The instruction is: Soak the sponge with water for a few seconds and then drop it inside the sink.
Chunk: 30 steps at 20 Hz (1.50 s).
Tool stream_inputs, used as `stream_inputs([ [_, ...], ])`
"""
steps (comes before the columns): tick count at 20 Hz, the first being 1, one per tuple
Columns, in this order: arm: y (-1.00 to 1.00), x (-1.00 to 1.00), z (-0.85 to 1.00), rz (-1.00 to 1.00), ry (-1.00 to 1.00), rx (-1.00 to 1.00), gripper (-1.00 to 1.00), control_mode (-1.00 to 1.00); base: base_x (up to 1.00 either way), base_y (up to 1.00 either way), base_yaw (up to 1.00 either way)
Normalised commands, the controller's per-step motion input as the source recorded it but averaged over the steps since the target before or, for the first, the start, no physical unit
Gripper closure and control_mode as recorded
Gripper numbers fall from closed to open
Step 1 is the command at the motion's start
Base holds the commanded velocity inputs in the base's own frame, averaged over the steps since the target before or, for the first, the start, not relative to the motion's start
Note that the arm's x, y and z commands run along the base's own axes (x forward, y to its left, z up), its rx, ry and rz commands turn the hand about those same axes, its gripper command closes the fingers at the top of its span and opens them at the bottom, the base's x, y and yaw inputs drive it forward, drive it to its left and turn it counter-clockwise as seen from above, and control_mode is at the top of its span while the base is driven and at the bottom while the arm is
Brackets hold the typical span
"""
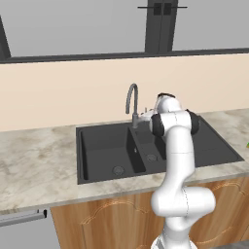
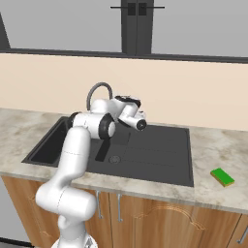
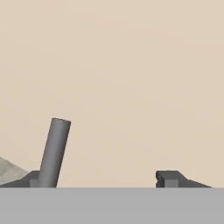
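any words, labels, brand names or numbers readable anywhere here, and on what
None: no readable text on the sponge, the sink, the faucet, the counter, the cabinet doors or the back wall.

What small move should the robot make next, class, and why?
Probably work the faucet's handle to start water: the hand sits open at the faucet, no stream runs into the sink, and the sponge lies untouched on the counter.

Counter, wall and cabinets
A plain beige wall (image 3: 131,65) stands straight ahead of the fingers (image 3: 168,178); the marbled counter (image 1: 39,165) lies below them, wooden cabinet doors (image 1: 112,223) lower still.
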Motion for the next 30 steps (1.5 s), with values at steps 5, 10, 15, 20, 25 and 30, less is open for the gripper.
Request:
stream_inputs([
  [5,-0.10,0.21,-0.30,-0.08,0.03,0.00,-1.00,-1.00,0.00,0.00,0.00],
  [10,-0.17,0.14,-0.44,-0.11,0.13,0.00,-1.00,-1.00,0.00,0.00,0.00],
  [15,-0.40,0.22,-0.48,-0.01,0.04,0.00,-1.00,-1.00,0.00,0.00,0.00],
  [20,-0.43,0.25,-0.51,0.00,0.00,0.00,-1.00,-1.00,0.00,0.00,0.00],
  [25,-0.43,0.26,-0.51,0.00,0.00,0.00,-1.00,-1.00,0.00,0.00,0.00],
  [30,-0.41,0.20,-0.52,0.00,0.00,0.00,-1.00,-1.00,0.00,0.00,0.00],
])
